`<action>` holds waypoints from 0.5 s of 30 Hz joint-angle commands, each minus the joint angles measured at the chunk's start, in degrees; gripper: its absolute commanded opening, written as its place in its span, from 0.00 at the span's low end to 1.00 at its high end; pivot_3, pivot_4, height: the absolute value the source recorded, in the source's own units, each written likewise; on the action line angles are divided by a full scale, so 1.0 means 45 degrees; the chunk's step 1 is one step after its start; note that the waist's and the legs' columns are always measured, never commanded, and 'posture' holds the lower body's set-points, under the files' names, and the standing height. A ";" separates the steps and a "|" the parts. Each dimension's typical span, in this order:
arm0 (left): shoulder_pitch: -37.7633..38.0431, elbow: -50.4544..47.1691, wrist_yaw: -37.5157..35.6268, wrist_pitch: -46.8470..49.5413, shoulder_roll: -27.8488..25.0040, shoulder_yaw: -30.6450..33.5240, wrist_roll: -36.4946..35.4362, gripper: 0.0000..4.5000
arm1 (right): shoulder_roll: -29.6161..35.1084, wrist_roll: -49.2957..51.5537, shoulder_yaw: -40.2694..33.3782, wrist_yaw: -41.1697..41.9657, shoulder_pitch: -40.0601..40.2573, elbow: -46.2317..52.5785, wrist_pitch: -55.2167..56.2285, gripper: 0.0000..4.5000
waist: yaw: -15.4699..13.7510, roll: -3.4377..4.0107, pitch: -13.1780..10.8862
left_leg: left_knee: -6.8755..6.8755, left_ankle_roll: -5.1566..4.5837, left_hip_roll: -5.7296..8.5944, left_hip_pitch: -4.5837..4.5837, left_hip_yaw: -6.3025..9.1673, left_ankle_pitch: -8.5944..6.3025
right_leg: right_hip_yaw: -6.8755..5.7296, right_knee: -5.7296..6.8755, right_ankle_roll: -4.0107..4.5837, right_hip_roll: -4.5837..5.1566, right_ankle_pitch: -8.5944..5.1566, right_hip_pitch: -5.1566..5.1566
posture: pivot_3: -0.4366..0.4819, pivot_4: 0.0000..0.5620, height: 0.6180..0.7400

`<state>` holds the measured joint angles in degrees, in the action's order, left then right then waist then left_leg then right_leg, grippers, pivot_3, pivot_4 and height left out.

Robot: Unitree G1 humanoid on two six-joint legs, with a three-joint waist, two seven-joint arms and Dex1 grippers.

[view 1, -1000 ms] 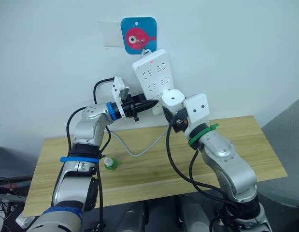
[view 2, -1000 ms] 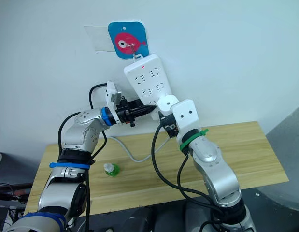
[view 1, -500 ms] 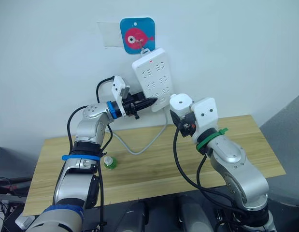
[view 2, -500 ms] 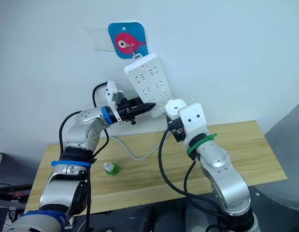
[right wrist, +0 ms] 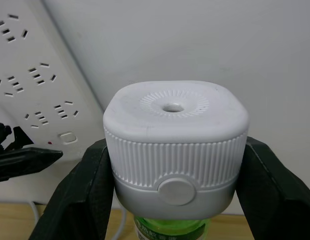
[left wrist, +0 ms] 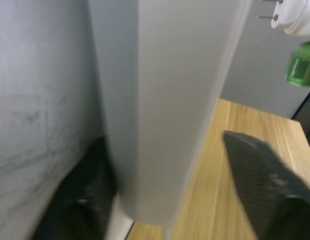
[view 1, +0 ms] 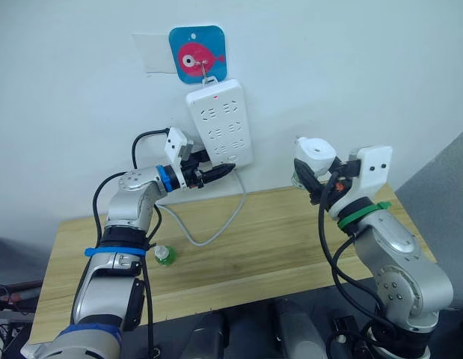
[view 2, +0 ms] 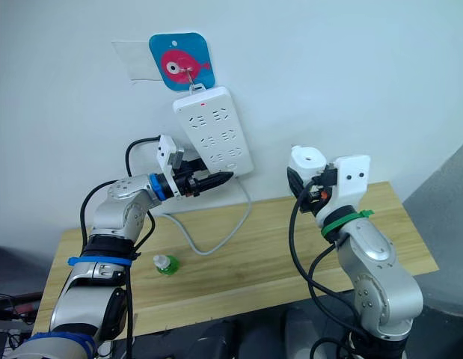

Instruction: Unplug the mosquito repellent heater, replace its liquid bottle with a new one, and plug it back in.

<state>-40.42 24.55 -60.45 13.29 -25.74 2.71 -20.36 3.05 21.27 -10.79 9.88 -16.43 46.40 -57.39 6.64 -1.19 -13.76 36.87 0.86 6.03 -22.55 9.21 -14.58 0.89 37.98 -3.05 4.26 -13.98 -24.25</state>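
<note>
Against pale wall, small white rounded plastic heater (right wrist: 175, 147) now pulled clear of long white power strip (view 1: 220, 126), clamped in right gripper (right wrist: 175, 185); unplugging done. Left gripper (view 1: 220, 171) straddling strip's lower edge, parted.

Lighting the scene evenly and brightly from above, washing the white wall (view 1: 351, 67) pale blue-grey. Casting soft shadows under the power strip (view 1: 218, 123) and beside the cable (view 1: 209, 224) on the wooden table (view 1: 253, 247). Showing no harsh glare. Blurring the left wrist view heavily: strip edge (left wrist: 165, 100) and dark fingers (left wrist: 262, 175) out of focus. Rendering the mosquito repellent heater (right wrist: 175, 145) crisply, softening slightly towards the frame edges.
</note>
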 commanded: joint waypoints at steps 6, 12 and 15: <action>0.3401 -0.4479 0.1029 0.1778 -0.1889 0.1696 -0.0908 0.99 | -0.1610 0.2428 -0.2140 -0.1018 0.0022 -0.0868 -0.0478 0.65 | 0.0053 0.0051 -0.0042 | -0.0020 0.0006 -0.0076 -0.0008 -0.0018 -0.0008 | 0.0025 -0.0011 0.0029 -0.0056 0.0003 -0.0021 | 0.33 0.47 1.00; 0.7063 -1.0921 0.2157 0.2605 -0.1712 0.1921 -0.2149 0.99 | -0.3346 0.5246 -0.4336 -0.3192 -0.0441 -0.2146 -0.1166 0.65 | -0.0296 0.0094 -0.0088 | -0.0021 0.0013 -0.0081 -0.0055 -0.0018 -0.0014 | 0.0027 -0.0042 0.0048 -0.0054 0.0007 -0.0048 | 0.37 0.50 1.00; 0.7676 -1.2497 0.3350 0.2063 -0.0751 0.0686 -0.1405 0.99 | -0.4069 0.7895 -0.5069 -0.5156 -0.0440 -0.2619 -0.1070 0.65 | -0.0606 0.0154 -0.0139 | -0.0020 0.0014 -0.0078 -0.0063 -0.0016 -0.0017 | 0.0020 -0.0078 0.0054 -0.0048 0.0011 -0.0034 | 0.36 0.51 1.00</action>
<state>-5.70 -27.02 -48.91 24.43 -31.26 8.90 -28.03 -7.52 48.27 -31.29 -8.59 -17.67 33.82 -63.06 3.92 -0.50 -14.38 36.79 0.92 5.70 -22.83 9.15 -14.66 0.98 37.60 -2.80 4.06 -13.93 -24.37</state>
